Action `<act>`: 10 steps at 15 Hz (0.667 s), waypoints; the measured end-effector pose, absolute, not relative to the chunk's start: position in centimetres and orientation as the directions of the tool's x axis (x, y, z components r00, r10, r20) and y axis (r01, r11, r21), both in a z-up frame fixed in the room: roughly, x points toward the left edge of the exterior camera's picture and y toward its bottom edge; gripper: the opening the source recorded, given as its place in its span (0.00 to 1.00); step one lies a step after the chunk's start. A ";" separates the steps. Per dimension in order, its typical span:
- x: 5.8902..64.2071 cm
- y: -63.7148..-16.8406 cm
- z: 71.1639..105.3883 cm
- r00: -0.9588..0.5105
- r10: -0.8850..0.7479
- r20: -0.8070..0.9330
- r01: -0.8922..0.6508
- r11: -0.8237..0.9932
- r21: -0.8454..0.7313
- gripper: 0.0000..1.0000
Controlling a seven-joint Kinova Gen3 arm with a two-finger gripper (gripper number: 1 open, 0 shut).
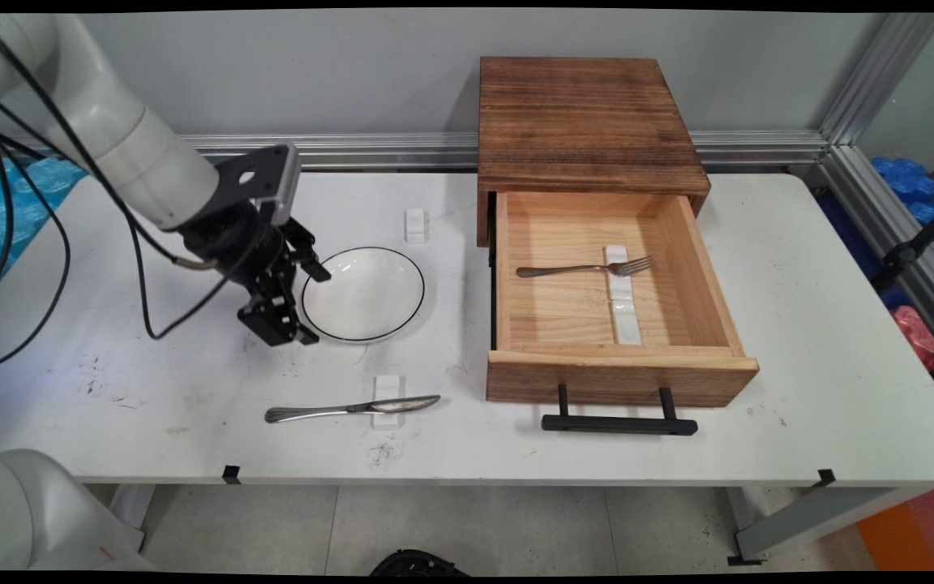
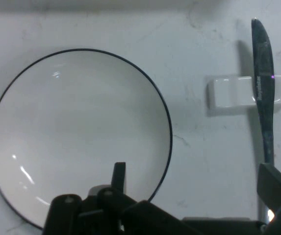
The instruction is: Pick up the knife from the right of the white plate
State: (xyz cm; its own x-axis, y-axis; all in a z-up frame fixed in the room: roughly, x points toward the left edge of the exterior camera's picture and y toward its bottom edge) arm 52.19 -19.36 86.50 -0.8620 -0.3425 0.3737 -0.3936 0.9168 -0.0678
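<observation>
Gripper (image 1: 310, 307) of my white arm hangs at the nine o'clock edge of a white plate with a thin black rim (image 1: 363, 294), its two black fingers spread apart and holding nothing. One finger tip (image 1: 320, 273) reaches over the plate's rim. At six o'clock from the plate, a butter knife (image 1: 351, 409) lies with its blade across a small white rest (image 1: 387, 400). Another white rest (image 1: 416, 225) sits at one o'clock from the plate. At three o'clock stands a wooden box (image 1: 584, 122) with its drawer (image 1: 621, 378) pulled open; inside, a fork (image 1: 584, 268) lies across a long white rest (image 1: 623, 304). Everything stands on my white table (image 1: 832, 341).
</observation>
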 end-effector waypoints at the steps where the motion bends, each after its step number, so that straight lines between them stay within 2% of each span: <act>1: 51.9 -19.0 86.0 -0.862 -0.344 0.373 -0.396 0.915 -0.072 1.00; 10: 48.7 -16.6 82.1 -0.858 -0.377 0.348 -0.426 0.902 -0.074 1.00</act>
State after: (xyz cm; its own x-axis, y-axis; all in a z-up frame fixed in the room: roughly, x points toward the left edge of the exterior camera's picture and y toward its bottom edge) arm 48.69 -16.62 82.12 -0.8581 -0.3772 0.3484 -0.4263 0.9016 -0.0739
